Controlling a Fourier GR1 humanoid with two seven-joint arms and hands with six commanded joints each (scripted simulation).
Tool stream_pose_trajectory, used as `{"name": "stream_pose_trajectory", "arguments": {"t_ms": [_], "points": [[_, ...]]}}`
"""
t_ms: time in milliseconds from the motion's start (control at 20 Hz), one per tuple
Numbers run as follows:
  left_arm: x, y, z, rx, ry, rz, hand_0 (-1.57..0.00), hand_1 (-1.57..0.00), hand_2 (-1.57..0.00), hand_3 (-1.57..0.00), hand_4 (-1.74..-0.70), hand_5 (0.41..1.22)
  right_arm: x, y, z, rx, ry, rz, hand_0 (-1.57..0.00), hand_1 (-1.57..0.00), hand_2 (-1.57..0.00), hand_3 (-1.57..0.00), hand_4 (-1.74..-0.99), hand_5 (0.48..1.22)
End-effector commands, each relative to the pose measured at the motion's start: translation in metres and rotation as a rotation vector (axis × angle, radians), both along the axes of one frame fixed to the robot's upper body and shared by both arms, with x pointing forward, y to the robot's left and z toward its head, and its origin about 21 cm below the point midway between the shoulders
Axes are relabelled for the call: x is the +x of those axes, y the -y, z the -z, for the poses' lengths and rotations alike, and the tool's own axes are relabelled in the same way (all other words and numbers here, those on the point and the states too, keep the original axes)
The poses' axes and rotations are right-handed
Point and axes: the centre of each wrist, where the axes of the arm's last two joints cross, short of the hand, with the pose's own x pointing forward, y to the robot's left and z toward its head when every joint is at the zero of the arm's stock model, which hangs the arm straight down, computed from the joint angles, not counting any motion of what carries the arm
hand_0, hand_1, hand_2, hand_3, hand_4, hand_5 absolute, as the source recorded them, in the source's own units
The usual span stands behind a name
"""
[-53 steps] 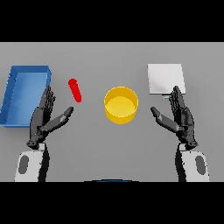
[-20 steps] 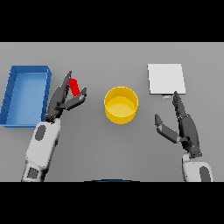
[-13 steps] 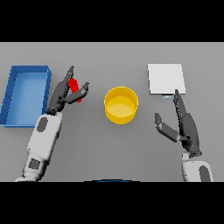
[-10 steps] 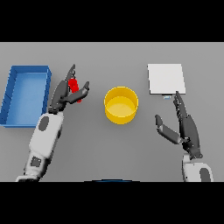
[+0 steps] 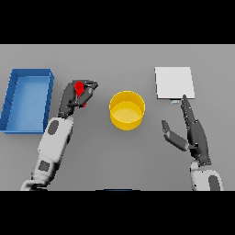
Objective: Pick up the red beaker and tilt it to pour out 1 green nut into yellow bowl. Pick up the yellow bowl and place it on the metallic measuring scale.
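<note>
— Item one, left hand: fingers and thumb curled round the red beaker, held left of the yellow bowl, apart from it.

— Advice for the step?

— Grip firm, low on the beaker; carry it over the bowl's rim before tilting, and tilt slowly so one nut drops, not several. The nut itself I cannot make out.

— Item two?

— Right hand: fingers straight, idle, near the metallic measuring scale. Blue tray far left on the grey surface, unused.
</note>
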Motion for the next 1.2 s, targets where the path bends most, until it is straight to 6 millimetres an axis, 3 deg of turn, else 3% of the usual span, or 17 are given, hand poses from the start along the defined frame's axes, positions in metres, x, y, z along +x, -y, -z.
{"name": "stream_pose_trajectory", "arguments": {"t_ms": [0, 250, 400, 500, 700, 1000, 1150], "points": [[0.002, 0.001, -0.002, 0.006, -0.002, -0.016, -1.34, -1.34, -1.35, -1.34, -1.51, 1.132, 0.001, 0.005, -0.002, 0.003, -0.010, 0.002, 0.00, 0.00, 0.00, 0.00, -1.296, 0.681], [0.003, 0.000, -0.009, -0.019, 0.051, -0.021, -1.49, -1.50, -1.50, -1.50, -1.66, 1.108, 0.006, 0.000, 0.001, -0.015, -0.006, -0.006, 0.00, 0.00, 0.00, 0.00, -1.274, 0.674], [0.007, -0.003, -0.030, -0.012, 0.120, -0.033, -1.53, -1.53, -1.53, -1.53, -1.70, 1.098, 0.007, -0.002, 0.003, -0.024, -0.002, -0.011, 0.00, 0.00, 0.00, 0.00, -1.258, 0.669], [0.008, 0.004, -0.047, 0.028, 0.153, -0.013, -1.55, -1.55, -1.55, -1.55, -1.72, 1.097, 0.006, -0.005, 0.002, -0.038, 0.020, -0.011, 0.00, 0.00, 0.00, 0.00, -1.250, 0.672], [0.011, 0.010, -0.076, 0.300, 0.176, 0.123, -1.56, -1.56, -1.56, -1.56, -1.73, 1.119, 0.001, -0.002, 0.000, -0.068, 0.014, 0.006, 0.00, 0.00, 0.00, 0.00, -1.245, 0.688], [0.000, 0.014, -0.084, 0.454, 0.184, 0.220, -1.56, -1.56, -1.56, -1.56, -1.73, 1.113, -0.002, -0.003, -0.006, -0.068, 0.007, 0.003, 0.00, 0.00, 0.00, 0.00, -1.243, 0.710], [0.001, 0.025, -0.094, 0.675, 0.215, 0.276, -1.57, -1.57, -1.57, -1.57, -1.74, 1.112, -0.001, -0.004, -0.006, -0.073, -0.004, 0.007, 0.00, 0.00, 0.00, 0.00, -1.254, 0.717]]}}
